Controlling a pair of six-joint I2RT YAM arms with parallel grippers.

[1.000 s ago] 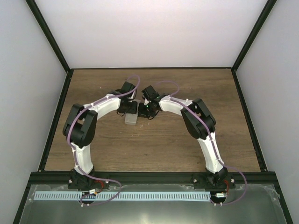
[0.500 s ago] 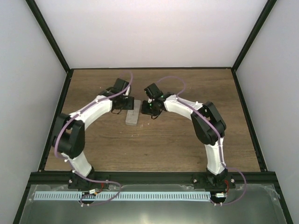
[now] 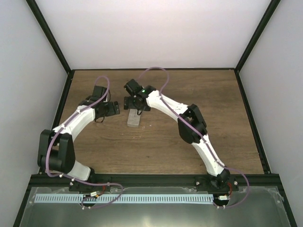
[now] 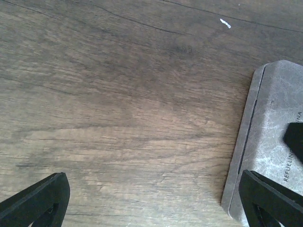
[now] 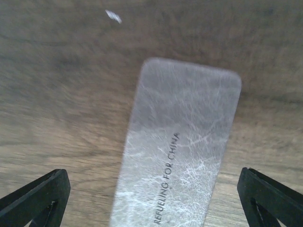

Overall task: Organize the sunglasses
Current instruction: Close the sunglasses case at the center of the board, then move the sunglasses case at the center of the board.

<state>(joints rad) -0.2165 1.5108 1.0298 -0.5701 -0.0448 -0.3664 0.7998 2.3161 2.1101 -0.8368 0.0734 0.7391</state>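
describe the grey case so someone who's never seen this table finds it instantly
On the brown wooden table, look left of centre, by the right gripper. The case is a flat, pale grey rounded rectangle; only it carries black lettering, REFUELING FOR CHINA.

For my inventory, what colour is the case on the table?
The case is mottled silvery grey; right wrist view.
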